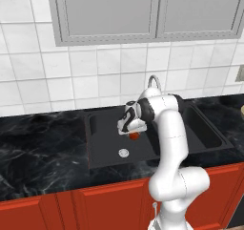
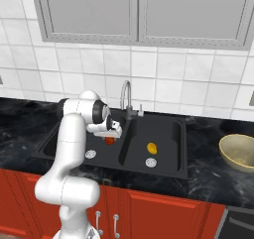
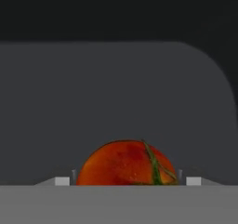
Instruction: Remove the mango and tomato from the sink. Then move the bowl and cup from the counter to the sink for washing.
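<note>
The red-orange tomato point(image 3: 125, 165) lies in the left basin of the black sink point(image 2: 182, 172), close to the divider. My gripper point(image 1: 133, 132) reaches down over it and is open. Its fingertips point(image 3: 62, 181) stand on either side of the tomato point(image 2: 109, 140) with only thin gaps. The yellow-orange mango point(image 2: 152, 147) rests in the right basin above the drain. On the counter at the far right sits the tan-yellow bowl point(image 2: 240, 153). The cup is out of view.
A curved silver faucet point(image 2: 126, 96) rises behind the divider, just right of my hand. Round silver drains point(image 2: 90, 154) mark the basin floors. Black marble counter point(image 1: 43, 143) runs left of the sink, with red cabinet fronts below and grey wall cabinets above.
</note>
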Robot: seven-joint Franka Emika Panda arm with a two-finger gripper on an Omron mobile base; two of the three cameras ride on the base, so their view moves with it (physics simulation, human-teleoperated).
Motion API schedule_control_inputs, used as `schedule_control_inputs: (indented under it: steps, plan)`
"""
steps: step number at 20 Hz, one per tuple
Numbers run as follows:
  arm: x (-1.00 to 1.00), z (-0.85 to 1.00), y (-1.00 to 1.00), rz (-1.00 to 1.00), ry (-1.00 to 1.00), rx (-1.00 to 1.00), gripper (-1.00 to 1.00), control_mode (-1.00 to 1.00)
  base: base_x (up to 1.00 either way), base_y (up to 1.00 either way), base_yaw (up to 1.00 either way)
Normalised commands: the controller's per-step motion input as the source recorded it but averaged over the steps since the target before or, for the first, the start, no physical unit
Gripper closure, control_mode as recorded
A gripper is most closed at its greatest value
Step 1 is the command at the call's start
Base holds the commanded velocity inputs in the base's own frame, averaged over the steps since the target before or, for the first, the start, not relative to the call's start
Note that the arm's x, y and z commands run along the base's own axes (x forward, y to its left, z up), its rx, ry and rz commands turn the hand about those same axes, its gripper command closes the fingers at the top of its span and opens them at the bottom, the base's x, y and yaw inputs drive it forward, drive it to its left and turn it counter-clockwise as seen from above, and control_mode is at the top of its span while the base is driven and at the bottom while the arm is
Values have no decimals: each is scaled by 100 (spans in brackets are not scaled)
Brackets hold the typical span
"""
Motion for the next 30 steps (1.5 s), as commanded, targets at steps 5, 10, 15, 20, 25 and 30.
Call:
schedule_control_inputs:
  steps: [5, 10, 15, 20, 25, 30]
  plan:
    - [-18, -21, 0, -8, 1, 0, 100, -100, 0, 0, 0]
    - [-29, -12, 0, -7, 0, 0, 100, -100, 0, 0, 0]
    - [-33, 1, 9, -4, -10, 0, 100, -100, 0, 0, 0]
    - [-29, 14, 7, -1, -24, 0, 100, -100, 0, 0, 0]
    - [-27, 28, 6, 0, -25, 0, 100, -100, 0, 0, 0]
    - [-25, 45, 4, -8, -5, 0, 100, -100, 0, 0, 0]
